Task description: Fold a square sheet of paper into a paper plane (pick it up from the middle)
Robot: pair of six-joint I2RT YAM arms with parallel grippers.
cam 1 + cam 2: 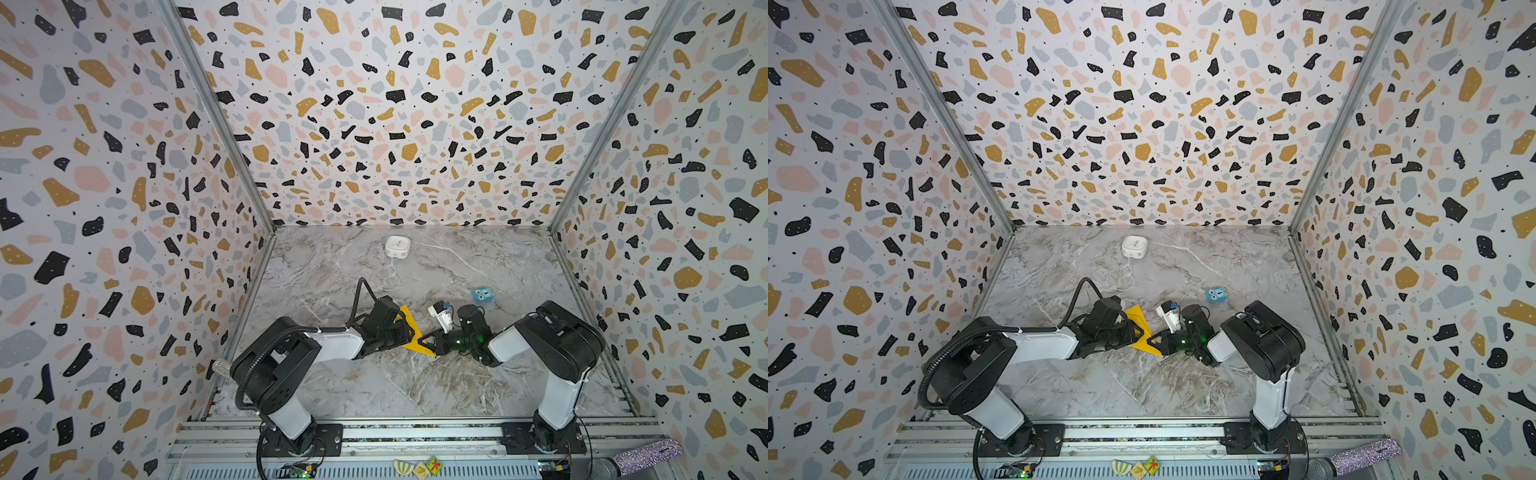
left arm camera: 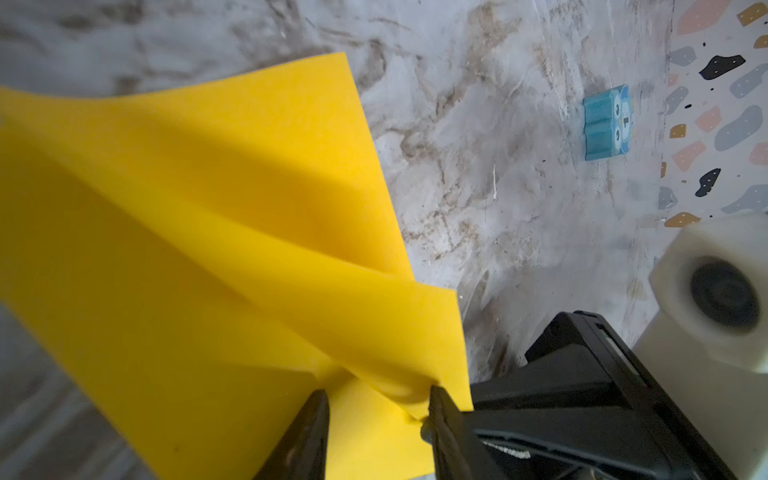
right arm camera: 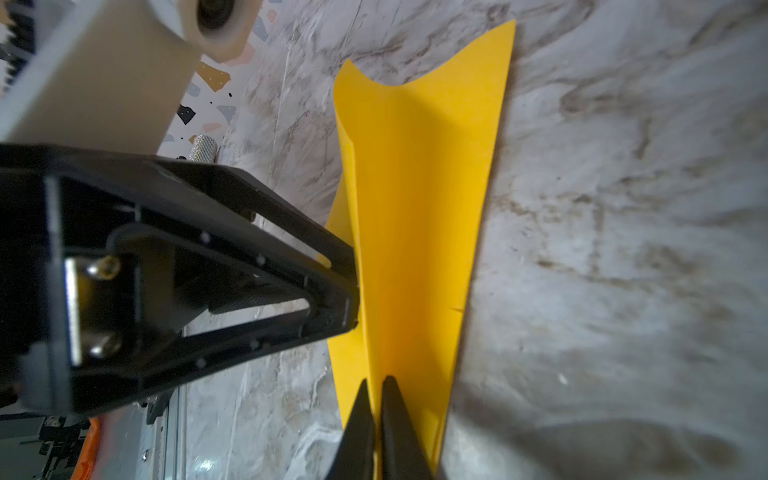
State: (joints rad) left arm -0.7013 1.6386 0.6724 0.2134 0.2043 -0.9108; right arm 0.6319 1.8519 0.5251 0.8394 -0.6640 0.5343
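– Jaws first: what is learned of them in the top views, and where is the paper plane [image 1: 409,322]?
– In both top views the paper plane [image 1: 1138,318] is seen between the two arms, over the front middle of the table [image 1: 415,386]. It is well apart from the blue cube [image 1: 482,295] and the white box [image 1: 397,247]. Both pairs of jaws are partly covered there and too small to be judged. Whether the table is touched cannot be told either.
– What is added by the left wrist view?
– The left jaws are shown partly apart, with a rounded, uncreased fold of the paper plane [image 2: 208,208] lying between them. A firm hold is not shown. If they are closed at this place, a false crease could be pressed in. If they are drawn away carelessly, the wing could be dragged out of line.
– And by the right wrist view?
– The right jaws are shown almost closed on the paper plane [image 3: 415,208], pinching its middle fold near one end only. As so little is pinched, it could slip out or be torn if the arms are moved apart. The left jaws are also seen from the side here, at the wing's edge, which is not given by their own camera.
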